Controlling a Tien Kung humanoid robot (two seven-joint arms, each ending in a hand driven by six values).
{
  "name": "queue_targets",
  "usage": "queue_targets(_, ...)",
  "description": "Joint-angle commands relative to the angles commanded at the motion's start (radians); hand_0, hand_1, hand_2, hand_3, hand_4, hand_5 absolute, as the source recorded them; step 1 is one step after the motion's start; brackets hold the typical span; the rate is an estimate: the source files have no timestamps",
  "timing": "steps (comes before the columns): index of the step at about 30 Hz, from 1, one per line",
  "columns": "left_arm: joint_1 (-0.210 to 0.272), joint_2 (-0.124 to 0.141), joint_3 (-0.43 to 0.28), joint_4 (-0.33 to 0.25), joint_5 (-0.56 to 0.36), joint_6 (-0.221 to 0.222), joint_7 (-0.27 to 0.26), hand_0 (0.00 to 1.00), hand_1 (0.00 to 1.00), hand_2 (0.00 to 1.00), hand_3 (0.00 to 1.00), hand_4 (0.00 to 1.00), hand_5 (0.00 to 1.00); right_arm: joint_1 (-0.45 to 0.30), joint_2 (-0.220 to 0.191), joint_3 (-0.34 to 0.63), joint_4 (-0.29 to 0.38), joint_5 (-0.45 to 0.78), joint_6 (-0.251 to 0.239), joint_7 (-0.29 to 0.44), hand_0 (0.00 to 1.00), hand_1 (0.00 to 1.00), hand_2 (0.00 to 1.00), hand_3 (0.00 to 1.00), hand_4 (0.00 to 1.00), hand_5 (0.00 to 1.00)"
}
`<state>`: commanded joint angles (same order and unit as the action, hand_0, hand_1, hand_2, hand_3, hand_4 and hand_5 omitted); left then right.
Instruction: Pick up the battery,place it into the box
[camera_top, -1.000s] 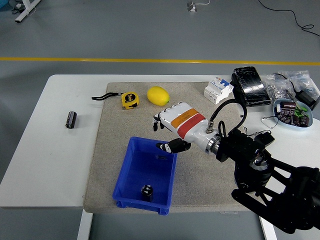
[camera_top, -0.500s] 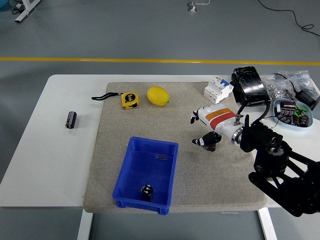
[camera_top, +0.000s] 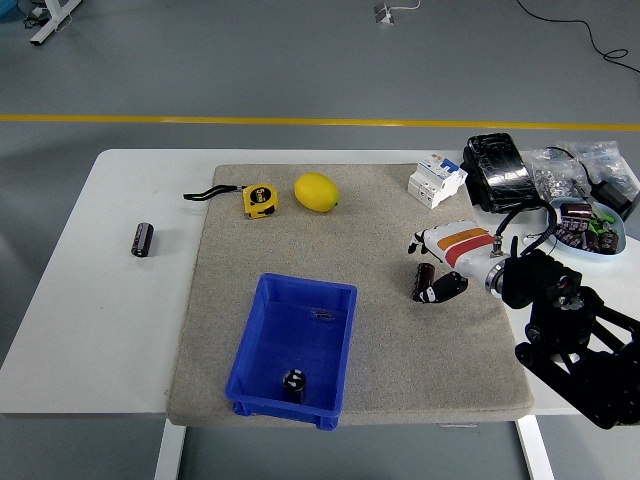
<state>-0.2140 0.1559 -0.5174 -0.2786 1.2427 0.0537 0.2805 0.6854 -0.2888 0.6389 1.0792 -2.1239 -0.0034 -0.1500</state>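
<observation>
A blue box (camera_top: 293, 352) sits nearest the viewer on a grey mat (camera_top: 400, 340) that covers the middle of the white worktop (camera_top: 110, 320). One dark battery (camera_top: 293, 382) already stands inside the box, near its front wall, so part of the job looks done.

To the right of the box, the robot's black right arm reaches in from the lower right corner. Its white hand with an orange and red band, the right hand (camera_top: 437, 270), hangs over the mat, well apart from the box. A second battery (camera_top: 424, 280), a dark cylinder, lies on the mat directly at the fingertips (camera_top: 440, 291). The fingers are still open and not yet around it. This battery likely needs lifting and carrying left to the box.

Farther left, a third battery (camera_top: 143, 239) lies alone on bare worktop, well away from everything, untouched.

At the far edge of the mat are a yellow tape measure (camera_top: 260, 199), a lemon (camera_top: 316, 191) and a white circuit breaker (camera_top: 437, 180). The left hand is not visible.
</observation>
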Motion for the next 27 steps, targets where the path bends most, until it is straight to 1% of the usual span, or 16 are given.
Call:
queue_targets(6, 0.001, -0.001, 0.002, -0.001, -0.002, 0.000, -0.001, 0.713, 0.723, 0.730, 0.638, 0.667, 0.666, 0.001, 0.001, -0.010, -0.043, 0.014, -0.015, 0.008, 0.240, 0.440, 0.658, 0.725, 0.971, 0.383)
queue_targets(11, 0.005, -0.002, 0.004, -0.002, -0.004, 0.000, -0.002, 0.713, 0.723, 0.730, 0.638, 0.667, 0.666, -0.002, 0.004, -0.019, -0.060, 0.023, -0.021, 0.011, 0.240, 0.440, 0.658, 0.725, 0.971, 0.383)
queue_targets(12, 0.005, -0.003, 0.005, -0.002, -0.005, 0.000, -0.002, 0.713, 0.723, 0.730, 0.639, 0.667, 0.666, -0.003, 0.005, -0.020, -0.064, 0.024, -0.022, 0.011, 0.239, 0.436, 0.654, 0.726, 0.992, 0.404)
queue_targets(20, 0.009, -0.003, 0.005, -0.003, -0.004, -0.002, -0.002, 0.713, 0.725, 0.730, 0.638, 0.667, 0.666, -0.001, 0.019, -0.030, -0.092, 0.038, -0.030, 0.013, 0.236, 0.431, 0.652, 0.716, 0.996, 0.412)
queue_targets(24, 0.010, -0.004, 0.004, -0.004, -0.003, -0.002, -0.001, 0.713, 0.725, 0.730, 0.638, 0.667, 0.666, 0.000, 0.023, -0.036, -0.098, 0.043, -0.046, 0.013, 0.236, 0.431, 0.652, 0.716, 0.996, 0.412)
queue_targets(25, 0.010, -0.004, 0.005, -0.004, -0.003, -0.002, -0.001, 0.713, 0.722, 0.730, 0.639, 0.667, 0.667, 0.000, 0.024, -0.037, -0.099, 0.043, -0.049, 0.013, 0.218, 0.408, 0.596, 0.628, 0.968, 0.406)
queue_targets(27, 0.010, -0.004, 0.004, -0.004, -0.002, -0.002, 0.000, 0.713, 0.722, 0.730, 0.639, 0.667, 0.667, 0.001, 0.025, -0.039, -0.101, 0.044, -0.057, 0.014, 0.218, 0.408, 0.596, 0.628, 0.968, 0.406)
